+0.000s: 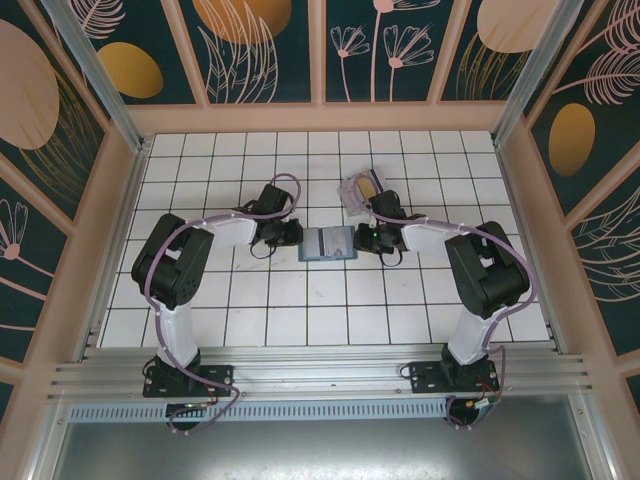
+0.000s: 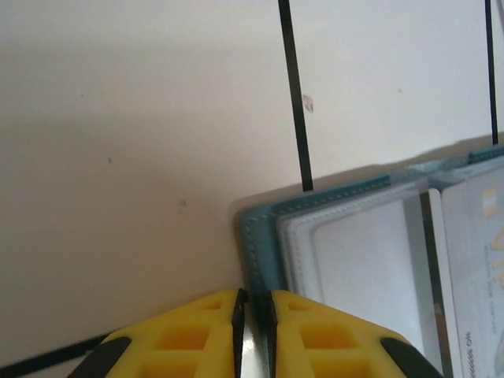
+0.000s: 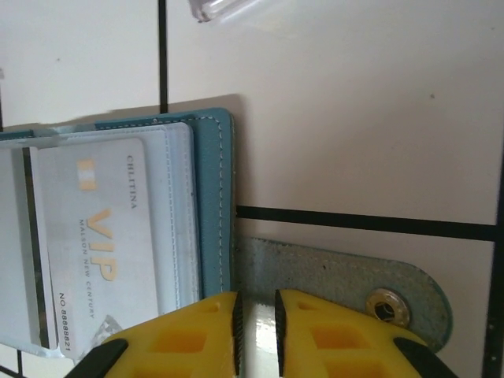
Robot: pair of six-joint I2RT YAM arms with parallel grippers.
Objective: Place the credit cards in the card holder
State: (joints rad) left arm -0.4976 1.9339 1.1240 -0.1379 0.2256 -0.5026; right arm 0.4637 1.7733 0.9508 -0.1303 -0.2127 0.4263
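The teal-blue card holder (image 1: 327, 243) lies open and flat mid-table between both grippers. A silvery VIP card (image 3: 94, 236) sits in its clear right pocket, also seen in the left wrist view (image 2: 480, 260). More credit cards (image 1: 362, 188), silvery with one gold-yellow, lie behind it. My left gripper (image 2: 253, 295) (image 1: 296, 236) is at the holder's left edge (image 2: 264, 236), jaws a narrow slit apart with the teal rim running into the gap. My right gripper (image 3: 257, 298) (image 1: 358, 239) is at the right edge (image 3: 211, 197), jaws slightly apart over the strap tab (image 3: 339, 276).
The tab carries a metal snap (image 3: 387, 307) and lies flat on the white gridded table (image 1: 300, 300). A clear plastic edge (image 3: 224, 8) shows just beyond the holder. Patterned walls enclose the table on three sides.
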